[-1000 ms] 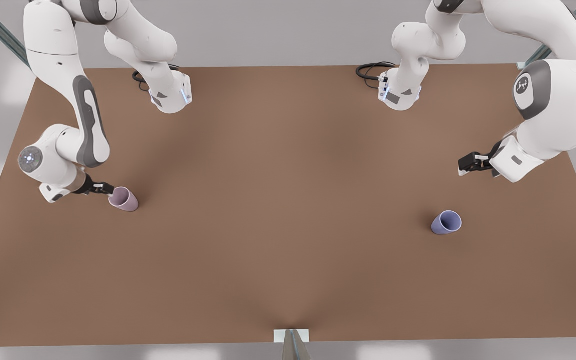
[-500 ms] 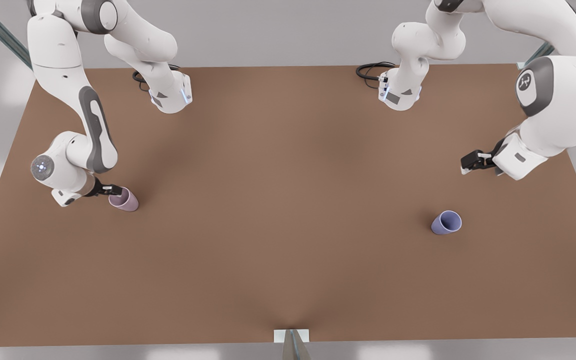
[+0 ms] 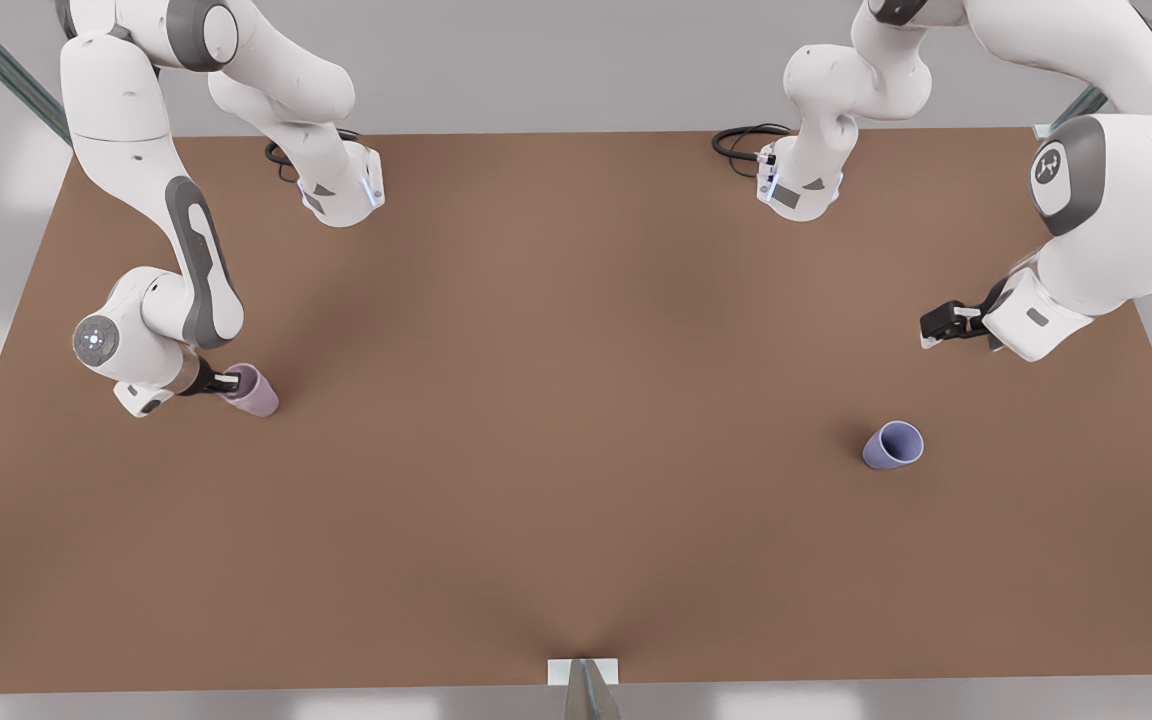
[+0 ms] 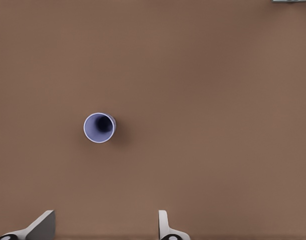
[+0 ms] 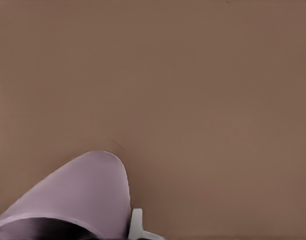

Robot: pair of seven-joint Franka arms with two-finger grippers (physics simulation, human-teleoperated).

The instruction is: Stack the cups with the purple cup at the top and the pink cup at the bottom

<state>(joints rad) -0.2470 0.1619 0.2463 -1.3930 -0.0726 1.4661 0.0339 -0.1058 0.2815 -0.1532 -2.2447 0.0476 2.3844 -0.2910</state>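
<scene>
Right gripper [image 3: 228, 381] at the front view's left straddles the pink cup [image 3: 258, 394] rim, fingers closing in on its wall; left gripper [image 3: 939, 328] hovers spread above the table [image 3: 576, 400], near the upright purple cup [image 3: 893, 445], cups well apart.

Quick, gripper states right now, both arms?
Right gripper: at the pink cup's rim, grip cannot be told.
Left gripper: open, empty, above the table, apart from the purple cup.

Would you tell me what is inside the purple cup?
The purple cup looks empty: its bare inner wall is visible, but the bottom is in dark shadow.
</scene>
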